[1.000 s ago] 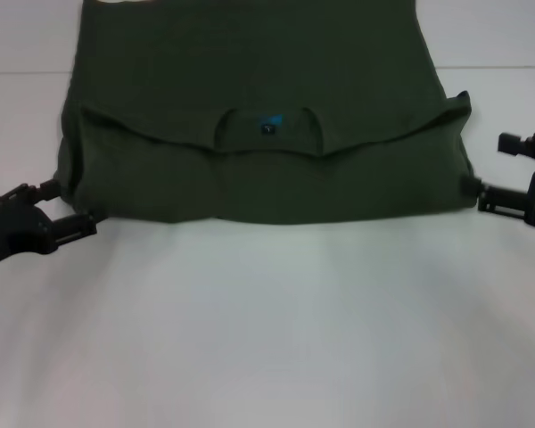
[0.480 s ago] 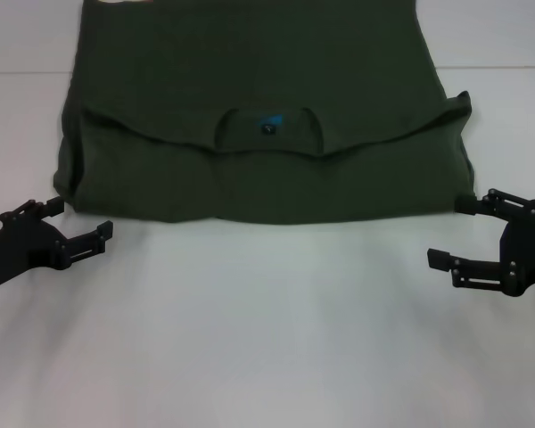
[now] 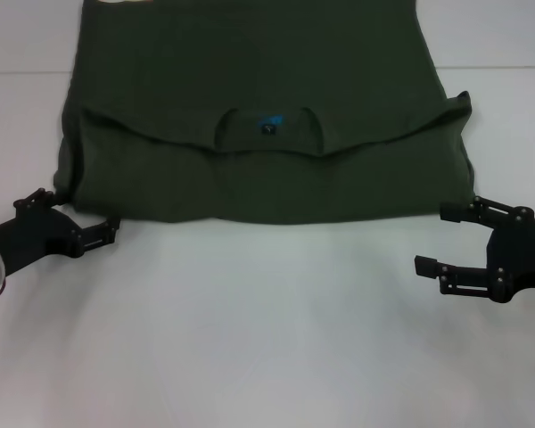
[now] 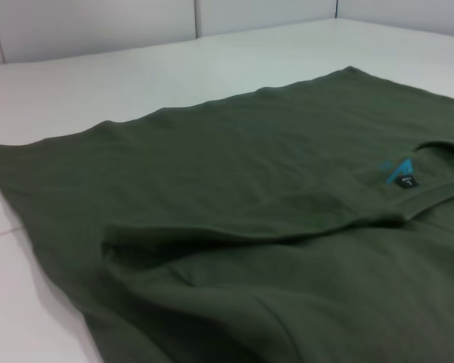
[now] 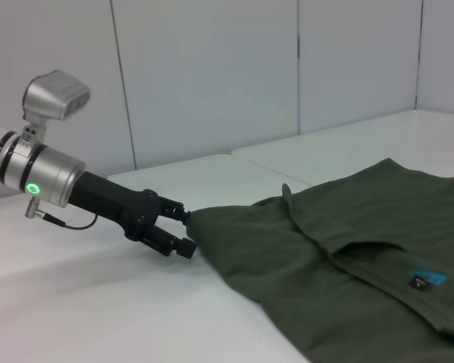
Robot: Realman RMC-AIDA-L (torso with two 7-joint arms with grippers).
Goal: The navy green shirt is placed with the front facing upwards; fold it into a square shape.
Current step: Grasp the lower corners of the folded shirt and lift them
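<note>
White table (image 3: 267, 339) fills the head view, bare across the near half. Shirt (image 3: 259, 116) lies flat on the far half, spread wide, its top part folded over toward the robot so that a layer with a curved edge crosses the middle; neck opening sits at the centre of that fold, with the small black tag (image 3: 268, 127) (blue print above it) showing inside. No chest lettering visible from any view. Left gripper (image 3: 76, 223) sits low at the shirt's near left corner, fingers spread and holding nothing, the tips just beside the hem; the right wrist view shows the same gripper (image 5: 175, 228) close against the cloth edge, contact cannot be told. Right gripper (image 3: 446, 239) is off the near right corner, on the table side of the hem, jaws wide apart and empty, apart from the cloth.
</note>
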